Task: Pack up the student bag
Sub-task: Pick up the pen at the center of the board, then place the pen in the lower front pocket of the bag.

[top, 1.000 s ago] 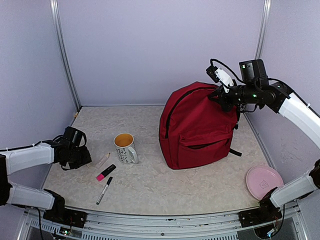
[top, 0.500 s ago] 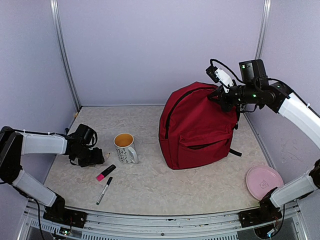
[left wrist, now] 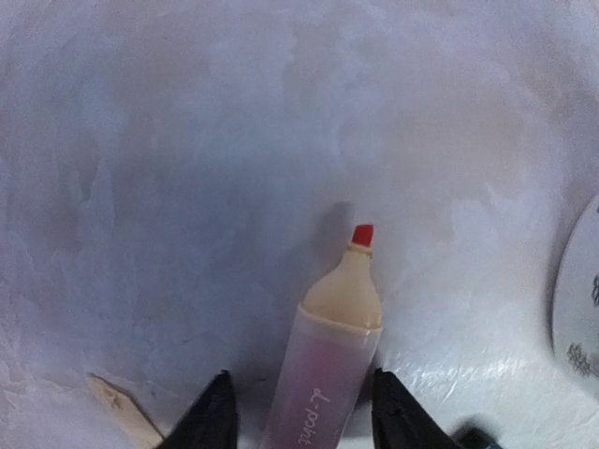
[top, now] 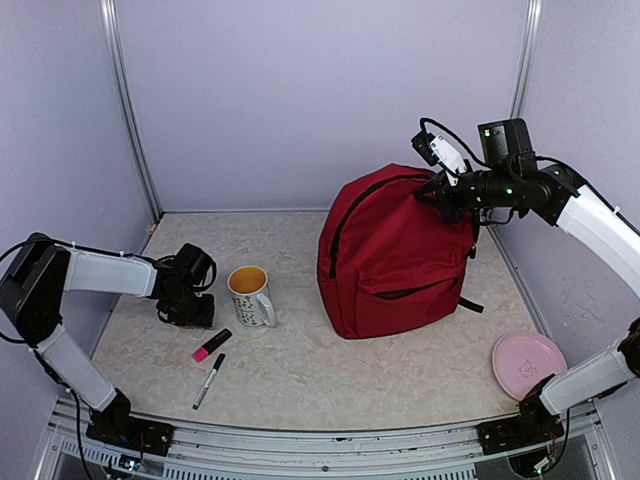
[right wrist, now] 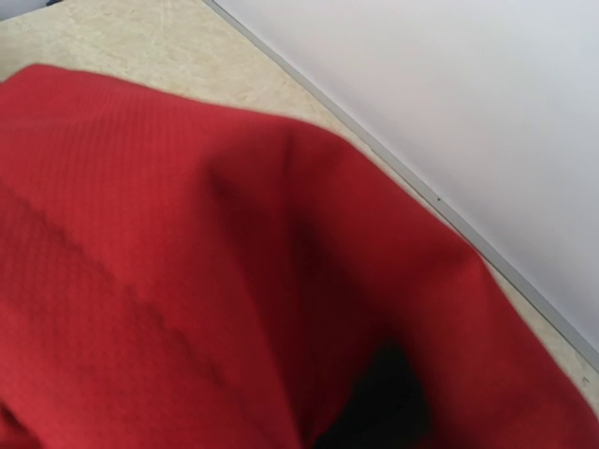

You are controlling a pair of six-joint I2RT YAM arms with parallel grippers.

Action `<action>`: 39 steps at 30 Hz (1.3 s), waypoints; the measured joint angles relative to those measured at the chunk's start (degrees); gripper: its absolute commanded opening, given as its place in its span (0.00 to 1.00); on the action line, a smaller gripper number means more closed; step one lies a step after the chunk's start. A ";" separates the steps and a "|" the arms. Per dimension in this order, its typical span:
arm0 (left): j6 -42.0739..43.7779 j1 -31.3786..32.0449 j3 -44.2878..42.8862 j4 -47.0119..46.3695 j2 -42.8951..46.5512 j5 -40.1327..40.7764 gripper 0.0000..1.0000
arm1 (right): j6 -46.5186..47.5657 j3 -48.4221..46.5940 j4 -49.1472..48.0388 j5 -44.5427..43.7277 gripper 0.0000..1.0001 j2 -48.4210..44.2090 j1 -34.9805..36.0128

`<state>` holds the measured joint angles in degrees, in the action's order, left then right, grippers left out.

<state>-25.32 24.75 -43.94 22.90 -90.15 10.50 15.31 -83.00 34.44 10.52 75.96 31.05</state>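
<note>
The student bag point(top: 395, 255), a dark red backpack, stands upright at the middle right and fills the right wrist view point(right wrist: 187, 234). My right gripper point(top: 445, 195) is at the bag's top rear and pinches the fabric there; its fingers are hidden in its wrist view. My left gripper point(top: 192, 308) is low over the table, just left of the mug. In the left wrist view the left gripper point(left wrist: 304, 404) is open, with a clear-capped highlighter point(left wrist: 332, 346) with a red tip lying between the fingers point(left wrist: 213, 416).
A white mug point(top: 251, 295) with orange inside stands left of the bag; its edge shows in the left wrist view point(left wrist: 580, 299). A pink highlighter point(top: 211, 345) and a black-and-white pen point(top: 208, 381) lie in front of it. A pink plate point(top: 527, 364) sits front right.
My left arm has moved right towards the mug and come down over the clear-capped highlighter. The right arm and the bag have not moved.
</note>
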 measured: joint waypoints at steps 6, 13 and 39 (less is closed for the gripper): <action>1.27 1.55 -2.40 0.66 -2.40 1.81 0.22 | -0.02 0.00 0.00 0.17 0.00 0.00 0.00; 1.33 1.70 -2.40 1.20 -2.14 1.99 0.14 | -0.07 0.00 0.02 0.22 0.00 0.00 0.00; 23.04 42.86 -27.69 -12.20 8.22 3.08 0.09 | -2.78 0.00 -0.07 -0.48 0.00 0.02 0.00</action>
<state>-2.28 67.61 -71.64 10.70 -81.93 13.58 12.53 -83.00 34.37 10.04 75.99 31.05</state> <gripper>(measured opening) 0.235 0.037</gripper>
